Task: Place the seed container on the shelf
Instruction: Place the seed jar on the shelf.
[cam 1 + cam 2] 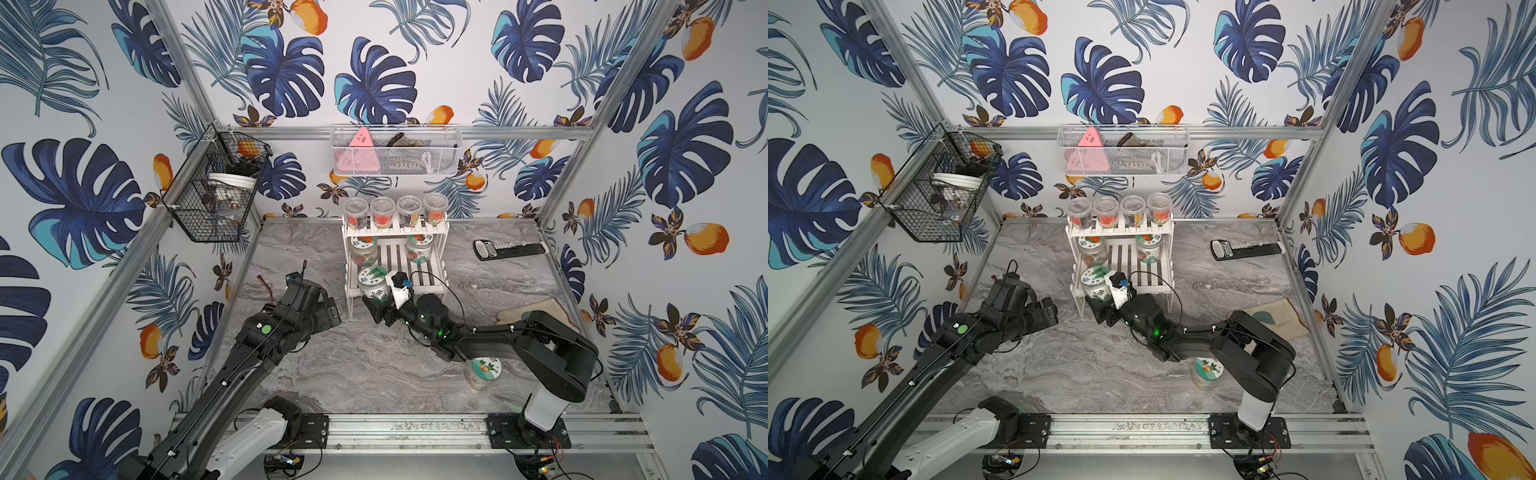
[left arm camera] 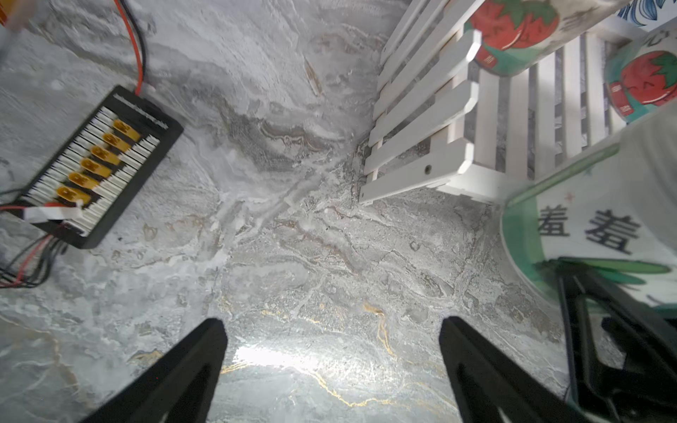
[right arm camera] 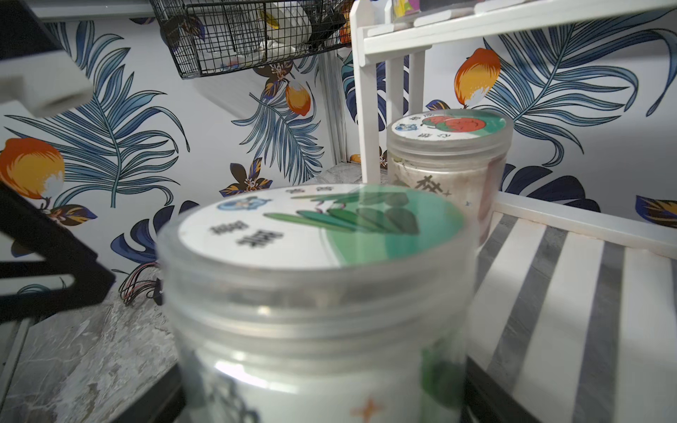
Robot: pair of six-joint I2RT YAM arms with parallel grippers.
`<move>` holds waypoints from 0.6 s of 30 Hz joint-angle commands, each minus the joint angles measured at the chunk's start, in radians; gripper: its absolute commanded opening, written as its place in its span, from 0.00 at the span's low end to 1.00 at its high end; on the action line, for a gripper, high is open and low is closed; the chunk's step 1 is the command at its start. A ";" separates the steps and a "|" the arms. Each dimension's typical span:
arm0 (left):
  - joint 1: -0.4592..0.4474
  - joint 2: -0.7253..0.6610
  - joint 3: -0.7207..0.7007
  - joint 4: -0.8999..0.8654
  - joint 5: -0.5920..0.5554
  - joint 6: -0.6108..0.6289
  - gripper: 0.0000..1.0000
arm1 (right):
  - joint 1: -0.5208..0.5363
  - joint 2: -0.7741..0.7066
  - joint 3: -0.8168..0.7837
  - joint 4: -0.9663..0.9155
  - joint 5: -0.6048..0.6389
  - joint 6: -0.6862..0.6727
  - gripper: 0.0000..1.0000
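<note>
Jar (image 1: pixel 371 281) clasped low by your right gripper (image 1: pixel 377 305), upright, presumably to seat flat at the shelf's (image 1: pixel 397 259) front corner; left gripper (image 2: pixel 333 324) hangs spread, empty.

Black arms (image 1: pixel 490 334), white base links (image 1: pixel 540 409), green lights (image 1: pixel 439 332), looped black cables (image 1: pixel 455 291).

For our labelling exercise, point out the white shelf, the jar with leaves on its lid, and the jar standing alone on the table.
white shelf (image 1: pixel 395 230): in a top view, on the upper board.
leaf jar (image 1: pixel 371 276): in a top view, on the lid.
lone jar (image 1: pixel 485 368): in a top view, on the lid.
</note>
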 commanded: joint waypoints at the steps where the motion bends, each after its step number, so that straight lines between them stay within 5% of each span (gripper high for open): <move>1: 0.016 0.007 -0.025 0.073 0.106 -0.023 0.99 | -0.007 0.033 0.049 -0.006 0.037 -0.007 0.86; 18: 0.016 -0.018 -0.077 0.112 0.166 -0.021 0.99 | -0.018 0.140 0.196 -0.131 0.042 -0.007 0.91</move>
